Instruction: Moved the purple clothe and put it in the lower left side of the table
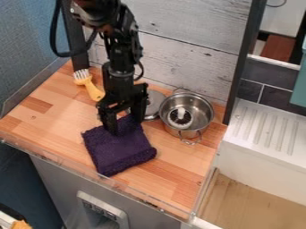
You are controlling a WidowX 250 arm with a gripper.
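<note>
Purple nubbly cloth point(119, 150), roughly square; black gripper point(126, 127) at upper end, jaws apart.

Tabletop point(176, 176), butcher-block pattern in honey and reddish strips, clear edging along the front, above a grey cabinet front point(53, 179) with a pale framed recess point(90, 201). Behind it, one wall of whitewashed, knotted planks point(185, 38) between two dark uprights, with a textured blue wall point(27, 44) at left. To the right, one white ribbed drainboard point(269, 129) above a light wood surface point(239, 201), backed by dark tiles point(272, 74) with pale grout; one teal panel point(300, 85) at the edge.
</note>
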